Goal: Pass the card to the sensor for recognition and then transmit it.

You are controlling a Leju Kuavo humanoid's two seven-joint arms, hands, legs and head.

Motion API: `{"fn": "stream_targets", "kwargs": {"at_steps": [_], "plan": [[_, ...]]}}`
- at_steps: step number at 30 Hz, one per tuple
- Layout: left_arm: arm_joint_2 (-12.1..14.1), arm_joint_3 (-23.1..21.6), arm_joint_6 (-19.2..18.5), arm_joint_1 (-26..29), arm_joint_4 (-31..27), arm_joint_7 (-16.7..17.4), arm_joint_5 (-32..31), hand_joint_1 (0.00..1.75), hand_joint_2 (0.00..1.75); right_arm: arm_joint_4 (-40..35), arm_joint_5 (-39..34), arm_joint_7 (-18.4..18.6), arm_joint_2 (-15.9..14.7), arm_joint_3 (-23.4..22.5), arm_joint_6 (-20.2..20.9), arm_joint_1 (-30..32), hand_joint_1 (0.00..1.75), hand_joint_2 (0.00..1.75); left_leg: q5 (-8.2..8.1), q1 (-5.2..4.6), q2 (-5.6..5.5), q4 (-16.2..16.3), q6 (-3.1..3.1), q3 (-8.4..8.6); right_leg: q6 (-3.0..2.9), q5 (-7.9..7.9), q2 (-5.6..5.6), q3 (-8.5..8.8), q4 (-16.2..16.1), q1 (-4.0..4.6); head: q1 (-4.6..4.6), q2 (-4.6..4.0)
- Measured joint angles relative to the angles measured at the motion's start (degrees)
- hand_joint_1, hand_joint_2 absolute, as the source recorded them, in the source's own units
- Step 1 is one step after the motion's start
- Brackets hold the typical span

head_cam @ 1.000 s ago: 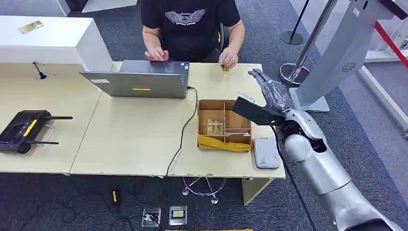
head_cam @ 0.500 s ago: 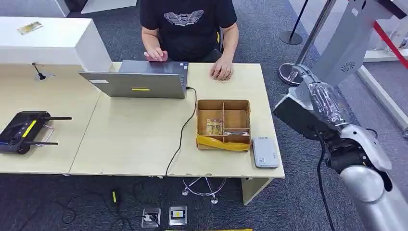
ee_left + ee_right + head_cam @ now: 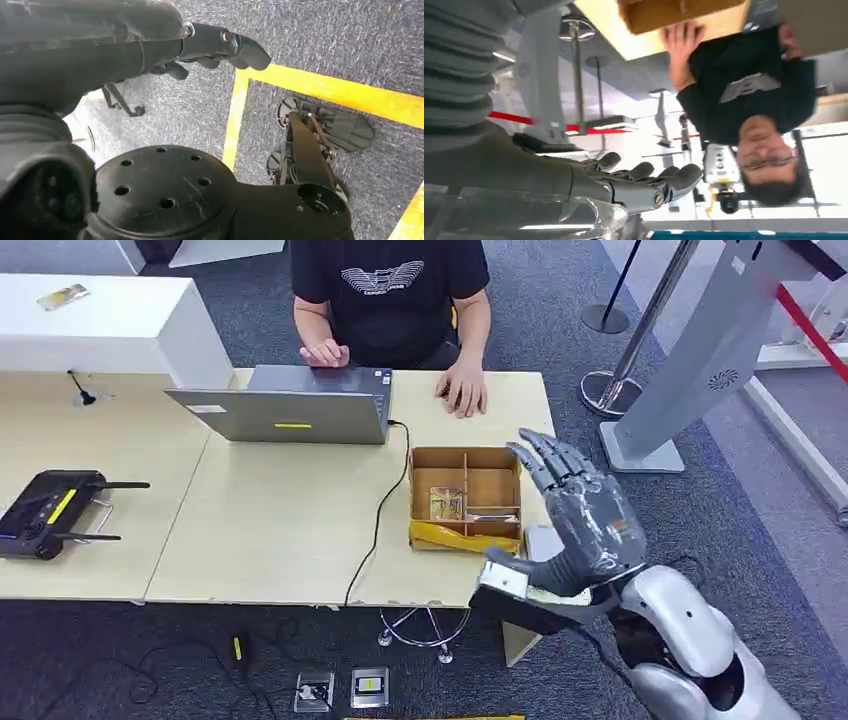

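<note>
— While the right hand point(image 3: 578, 512) hangs raised at lower right of the head view, what's it carrying?
— Nothing. Fingers spread and extended, palm bare, held above the table's point(image 3: 280, 530) right edge, partly over the grey sensor point(image 3: 545, 545) there. Right wrist view confirms: fingers point(image 3: 674, 181) straight, nothing between them.
— Card?
— One card point(image 3: 446, 502) lies in the lower-left compartment of the cardboard box point(image 3: 466, 498), centre-right of frame. Yellow strip along the box's front rim. Whether the person's hand point(image 3: 462, 392) at upper centre covers another card, cannot tell.
— Left hand?
— Left wrist view shows the left hand point(image 3: 210, 47) over grey carpet with yellow floor tape; fingers extended, holding nothing.
— Else on the table?
— Laptop point(image 3: 285, 410) at upper centre, cable running to the front edge; black controller point(image 3: 55, 512) at far left.
</note>
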Motion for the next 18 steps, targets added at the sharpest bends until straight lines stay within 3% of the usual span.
{"fn": "stream_targets", "kwargs": {"at_steps": [7,18], "plan": [[-0.57,0.02,-0.04,-0.17,0.0,0.0,1.09,0.0,0.0,4.72,3.84,-1.66,4.56,4.3,0.26,-0.87,0.0,1.75,0.01,0.02,-0.04,0.0,-0.01,-0.03,0.0,0.0,-0.04,0.0,0.01,0.02,0.0,0.0],[-0.63,0.02,-0.79,-0.2,0.0,0.37,1.66,0.0,0.0,12.0,6.84,-1.2,11.69,6.36,4.57,-2.71,0.0,1.75,0.01,0.02,-0.04,-0.01,-0.01,-0.04,0.0,0.0,-0.03,-0.01,0.02,0.02,0.0,0.0]]}}
